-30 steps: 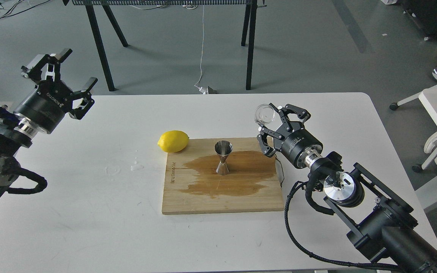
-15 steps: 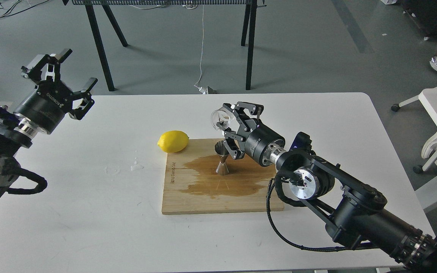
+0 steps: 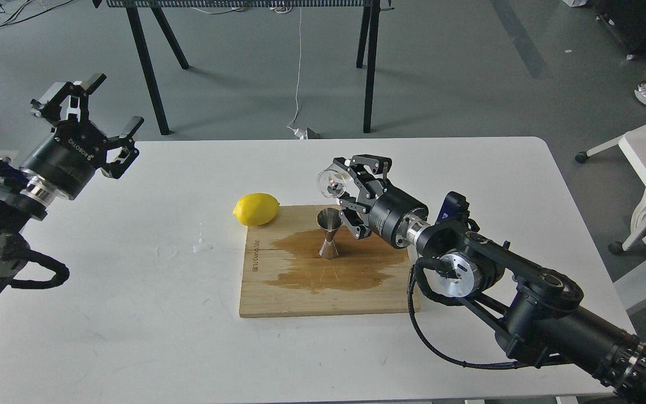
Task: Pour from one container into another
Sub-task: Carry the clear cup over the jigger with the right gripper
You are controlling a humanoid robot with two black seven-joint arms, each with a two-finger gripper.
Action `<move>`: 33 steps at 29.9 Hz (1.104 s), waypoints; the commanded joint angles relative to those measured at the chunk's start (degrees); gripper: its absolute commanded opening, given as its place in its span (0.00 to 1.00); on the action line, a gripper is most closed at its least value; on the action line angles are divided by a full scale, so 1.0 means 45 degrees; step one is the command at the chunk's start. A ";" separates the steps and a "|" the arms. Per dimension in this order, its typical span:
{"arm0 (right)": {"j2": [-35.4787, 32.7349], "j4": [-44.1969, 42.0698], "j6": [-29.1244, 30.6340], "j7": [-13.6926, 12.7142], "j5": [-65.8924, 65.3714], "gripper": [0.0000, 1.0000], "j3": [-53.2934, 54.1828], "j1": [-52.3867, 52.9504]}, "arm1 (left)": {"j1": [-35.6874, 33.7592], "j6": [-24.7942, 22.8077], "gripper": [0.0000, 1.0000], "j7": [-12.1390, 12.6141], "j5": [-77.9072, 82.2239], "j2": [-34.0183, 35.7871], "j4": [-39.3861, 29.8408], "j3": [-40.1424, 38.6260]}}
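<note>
The steel jigger point(image 3: 329, 233) stands upright on the wooden board point(image 3: 328, 292), in the middle of a dark wet stain. My right gripper point(image 3: 347, 180) is shut on the clear cup point(image 3: 330, 182), which is tipped on its side with its mouth facing left, just above and slightly right of the jigger's mouth. Whether anything is in the cup cannot be made out. My left gripper point(image 3: 92, 119) hangs open and empty over the table's far left edge, far from both.
A yellow lemon point(image 3: 255, 209) rests at the board's far left corner. A small puddle of water point(image 3: 202, 246) lies on the white table point(image 3: 132, 325) left of the board. Black table legs stand behind; a chair and white furniture sit at right.
My right arm swung the cup leftward from beside the board to over the jigger, then shifted slightly right and down. The left arm stayed still.
</note>
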 commanded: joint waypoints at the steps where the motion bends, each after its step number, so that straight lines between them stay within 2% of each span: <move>1: -0.0535 0.0324 0.0044 -0.0018 0.0016 0.35 0.0013 -0.0041 | 0.0003 0.0000 0.89 0.0000 0.0019 -0.0018 0.0019 0.0000; 33: -0.0926 0.0012 0.0102 -0.0135 -0.2288 0.35 -0.2136 0.1209 | 0.0062 0.0000 0.90 0.0000 0.0038 -0.0116 0.0137 0.0000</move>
